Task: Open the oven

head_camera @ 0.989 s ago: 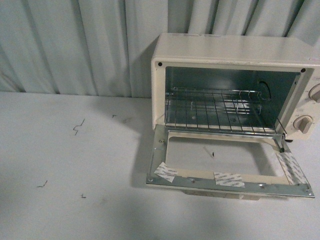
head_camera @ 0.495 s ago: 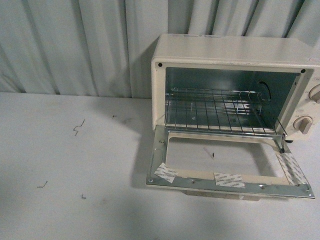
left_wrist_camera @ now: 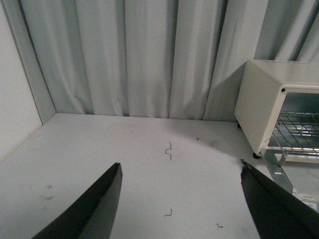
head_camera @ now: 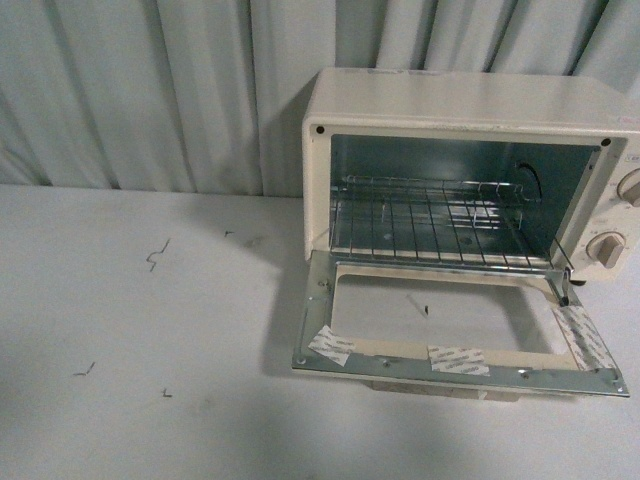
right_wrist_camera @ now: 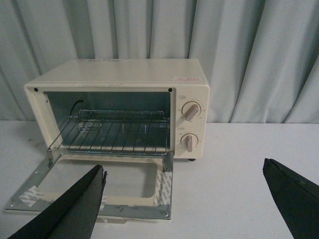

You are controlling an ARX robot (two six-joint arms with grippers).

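the oven point(head_camera: 460, 105) sits door-down on a pale grey surface point(head_camera: 150, 330) before pleated curtains point(head_camera: 150, 90), while the left tool point(left_wrist_camera: 179, 199) and right tool point(right_wrist_camera: 184, 199) both hang spread apart.

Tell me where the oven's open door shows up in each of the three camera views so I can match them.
Front view: the door lies flat in front of the oven, lower right.
Left wrist view: only a corner of the door shows at the right edge, below the oven body.
Right wrist view: the door lies at lower left, partly behind a gripper finger.
Shared landmark: the wire rack.
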